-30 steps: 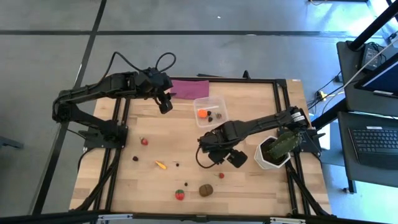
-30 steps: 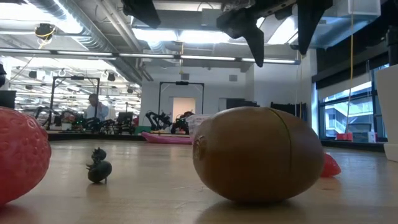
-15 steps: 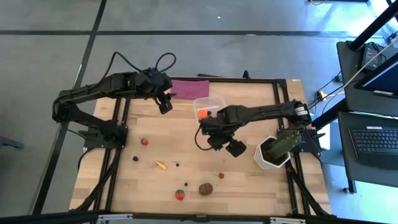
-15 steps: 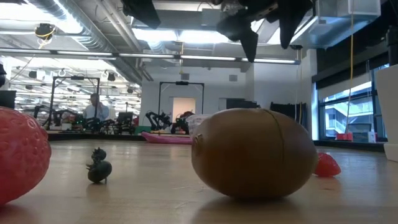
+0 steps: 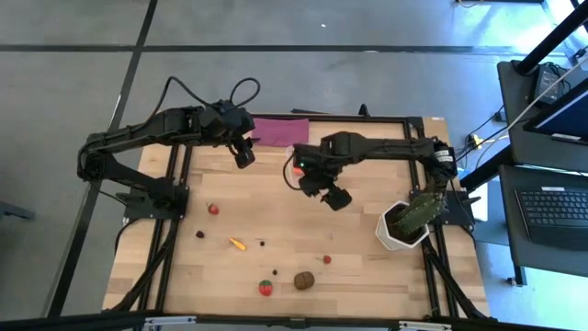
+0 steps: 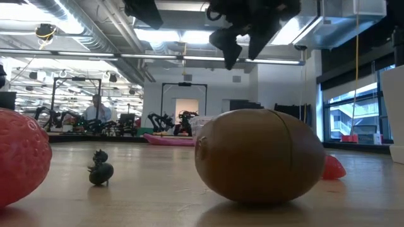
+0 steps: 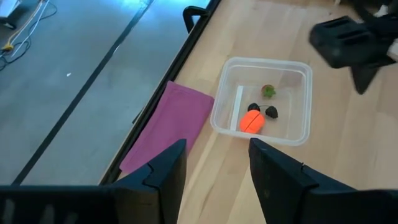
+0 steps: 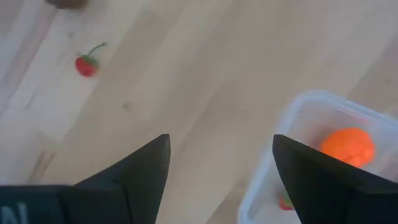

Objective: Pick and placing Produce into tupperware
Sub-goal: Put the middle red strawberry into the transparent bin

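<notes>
The right tool (image 5: 323, 187) hangs above the table beside the tupperware (image 7: 264, 99), its fingers (image 8: 130, 180) spread wide with nothing between them. Seen from its own wrist, the container's rounded corner and the orange ball (image 8: 348, 147) inside lie just ahead of it. The tupperware sits near the far edge of the table, next to a flat purple cloth (image 7: 171, 124), and already holds the orange ball, two small dark bits (image 7: 271, 111) and a green-topped piece (image 7: 268, 91).

The left tool (image 7: 214, 171) waits over the far left part of the table, its fingers moderately parted and empty, looking down on the cloth and container.

The rest of the produce lies well apart toward the near edge: a red piece (image 5: 213, 209), a yellow banana (image 5: 238, 244), a strawberry (image 5: 265, 287), a brown oval lump (image 5: 304, 279) and a small stemmed red piece (image 5: 326, 259). A white pot (image 5: 397, 230) with its green plant stands by the right edge (not part of the job).

These toys look light, hard and smooth, so they will likely roll or squirt out of a pinch. The brown lump (broad and egg-shaped) is probably best taken across its short middle, the banana across its body, and the tiny red piece low, at the fruit, not the stem.
</notes>
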`<state>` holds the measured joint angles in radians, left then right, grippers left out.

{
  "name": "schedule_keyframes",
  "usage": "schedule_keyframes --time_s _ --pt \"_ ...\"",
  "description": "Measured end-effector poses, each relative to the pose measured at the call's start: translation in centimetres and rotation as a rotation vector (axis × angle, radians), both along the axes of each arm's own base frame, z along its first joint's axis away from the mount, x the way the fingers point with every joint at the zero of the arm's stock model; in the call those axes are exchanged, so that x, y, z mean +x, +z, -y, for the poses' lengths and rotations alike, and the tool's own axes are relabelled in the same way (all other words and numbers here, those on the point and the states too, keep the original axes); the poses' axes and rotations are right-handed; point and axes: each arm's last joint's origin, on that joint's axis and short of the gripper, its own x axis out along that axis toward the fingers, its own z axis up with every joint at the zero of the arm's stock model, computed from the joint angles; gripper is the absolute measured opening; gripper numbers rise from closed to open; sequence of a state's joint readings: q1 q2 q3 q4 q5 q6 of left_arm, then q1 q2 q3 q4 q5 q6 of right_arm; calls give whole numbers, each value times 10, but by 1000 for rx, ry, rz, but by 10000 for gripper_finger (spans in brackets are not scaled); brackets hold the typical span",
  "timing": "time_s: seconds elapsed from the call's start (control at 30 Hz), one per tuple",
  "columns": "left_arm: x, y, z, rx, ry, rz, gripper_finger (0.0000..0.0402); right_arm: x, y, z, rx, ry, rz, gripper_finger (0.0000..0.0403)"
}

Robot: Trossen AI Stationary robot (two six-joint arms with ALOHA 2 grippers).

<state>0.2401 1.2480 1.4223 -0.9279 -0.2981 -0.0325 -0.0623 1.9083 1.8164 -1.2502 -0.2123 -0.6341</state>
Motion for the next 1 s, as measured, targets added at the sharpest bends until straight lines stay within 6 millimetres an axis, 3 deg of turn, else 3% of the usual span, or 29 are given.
schedule_keyframes --time_s 0.23,0.47,0.87,1.0 --pt "0 -1 0 -2 0 -7 165 11 -15 14 18 -19 16 283" --pt "-2 -2 0 -8 3 -22 165 29 -43 -10 23 139 8 283" --pt "-3 -3 1 -18 7 -42 165 49 -95 -26 85 196 -90 283" --pt "-4 -4 1 -21 7 -54 165 50 -104 -37 85 230 -110 283"
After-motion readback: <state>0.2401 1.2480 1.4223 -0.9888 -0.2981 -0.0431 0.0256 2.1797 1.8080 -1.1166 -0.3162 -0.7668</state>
